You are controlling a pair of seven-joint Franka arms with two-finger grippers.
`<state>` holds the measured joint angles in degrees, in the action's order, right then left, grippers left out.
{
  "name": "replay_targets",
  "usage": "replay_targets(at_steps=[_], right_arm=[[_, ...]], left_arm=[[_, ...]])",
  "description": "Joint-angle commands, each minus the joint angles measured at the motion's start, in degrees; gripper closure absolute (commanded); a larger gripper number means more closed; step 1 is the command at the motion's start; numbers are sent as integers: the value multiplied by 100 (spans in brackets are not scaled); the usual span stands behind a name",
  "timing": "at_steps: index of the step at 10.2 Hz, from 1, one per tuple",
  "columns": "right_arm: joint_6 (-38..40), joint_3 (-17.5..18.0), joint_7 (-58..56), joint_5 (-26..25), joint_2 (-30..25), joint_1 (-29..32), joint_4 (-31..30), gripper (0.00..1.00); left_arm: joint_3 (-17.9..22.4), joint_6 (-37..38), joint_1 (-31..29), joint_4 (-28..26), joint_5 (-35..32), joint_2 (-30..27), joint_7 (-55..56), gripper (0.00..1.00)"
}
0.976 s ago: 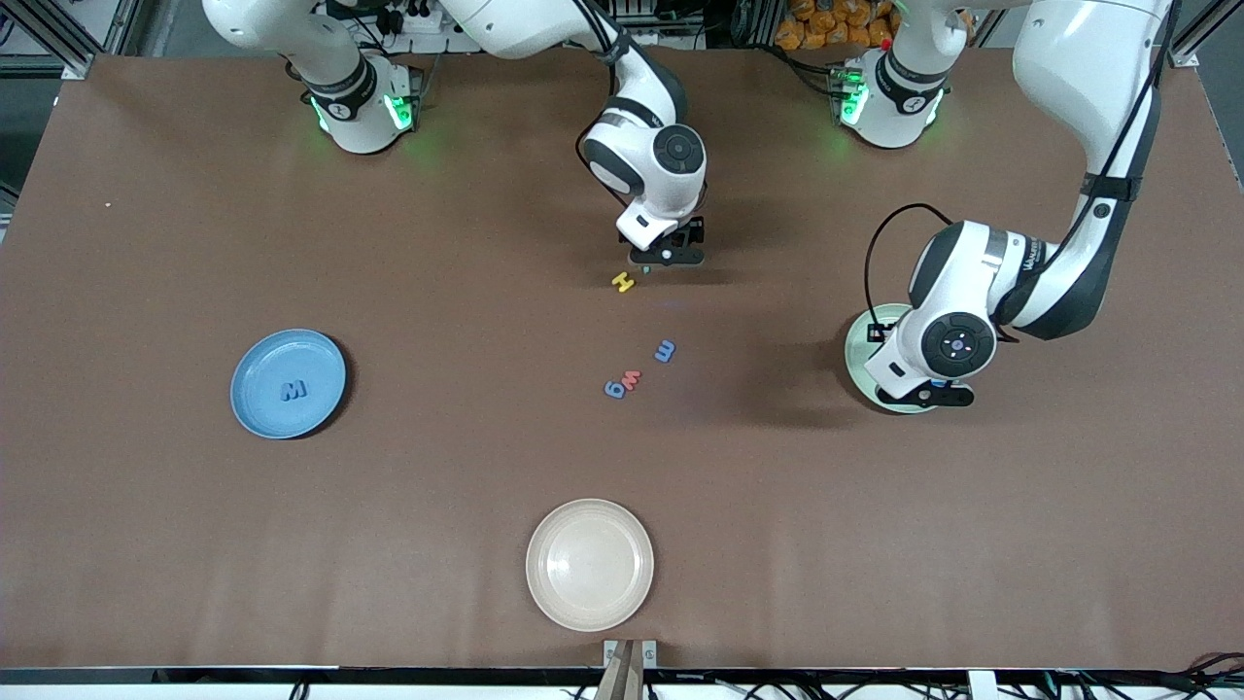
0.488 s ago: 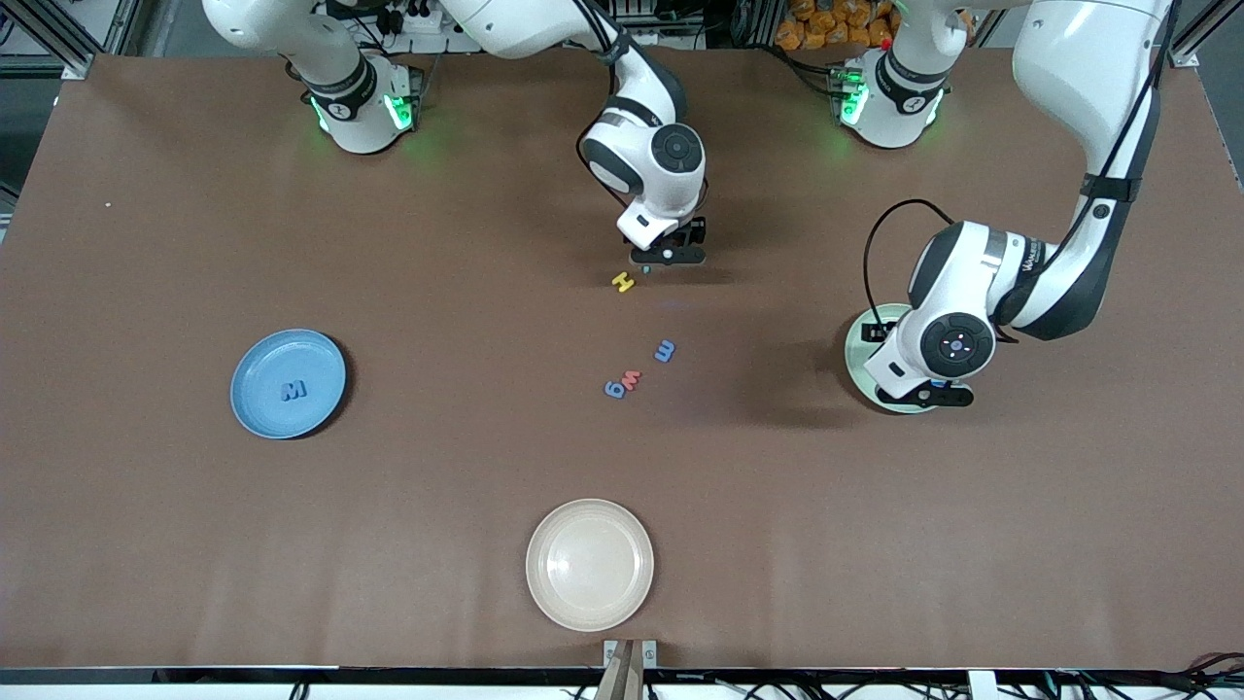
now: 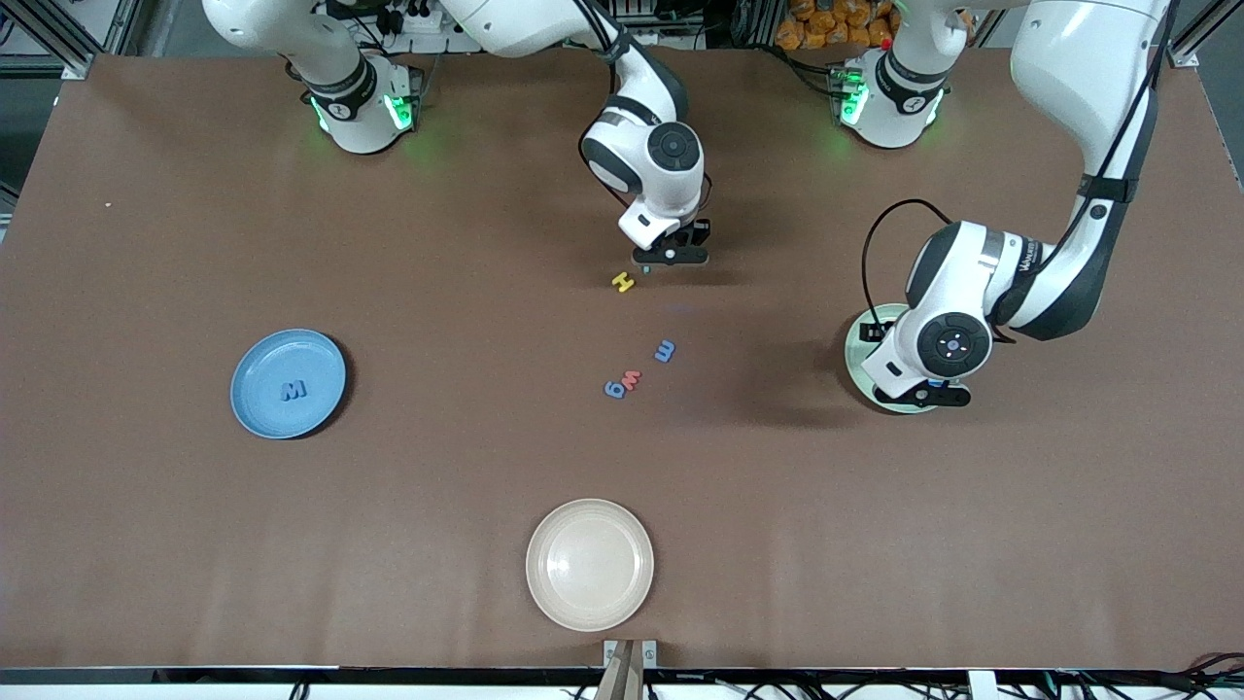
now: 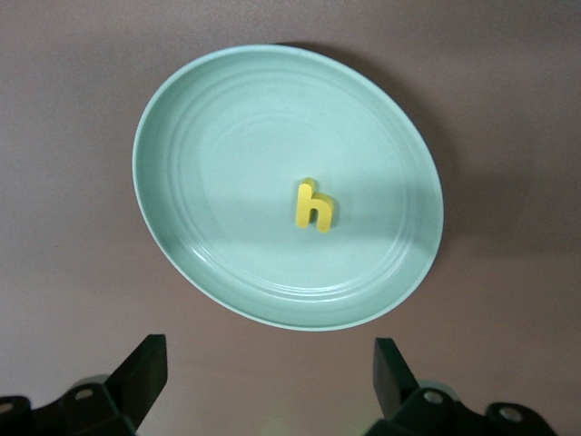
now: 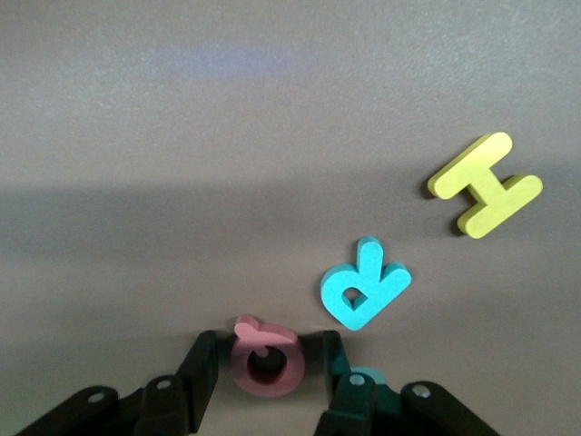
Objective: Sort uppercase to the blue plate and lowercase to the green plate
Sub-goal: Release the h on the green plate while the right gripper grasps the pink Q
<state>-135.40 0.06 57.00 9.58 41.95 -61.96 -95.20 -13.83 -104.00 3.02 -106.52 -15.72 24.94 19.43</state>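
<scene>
My right gripper (image 3: 670, 257) is low over the table's middle, beside the yellow H (image 3: 623, 282). In the right wrist view its open fingers (image 5: 204, 361) straddle the red Q (image 5: 266, 356), with the teal R (image 5: 363, 283) and the H (image 5: 486, 184) close by. My left gripper (image 3: 923, 394) hangs open and empty over the green plate (image 3: 860, 340). That plate (image 4: 182, 118) holds the yellow h (image 4: 313, 206). The blue plate (image 3: 262, 365) holds the blue M (image 3: 293, 391). The blue m (image 3: 665, 351), red w (image 3: 632, 380) and blue g (image 3: 614, 390) lie on the table.
A beige plate (image 3: 544, 544) stands near the table's front edge, nearer to the front camera than the loose letters. The blue plate is toward the right arm's end of the table, the green plate toward the left arm's end.
My right gripper has shifted slightly at the red Q. My left gripper has drifted a little over the green plate. The letters have not moved.
</scene>
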Motion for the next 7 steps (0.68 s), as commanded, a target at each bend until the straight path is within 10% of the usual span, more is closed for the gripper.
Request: replay_targets(at_steps=[1,7], right_arm=[[-56,12,-49,70,-90,-61,-139,100],[748,21,-171,516,-588,726,-69,100]], left_arm=[[-14,90,40,96,-125,37,-1,0],[-23,11,58,306,-81,169,69,0]])
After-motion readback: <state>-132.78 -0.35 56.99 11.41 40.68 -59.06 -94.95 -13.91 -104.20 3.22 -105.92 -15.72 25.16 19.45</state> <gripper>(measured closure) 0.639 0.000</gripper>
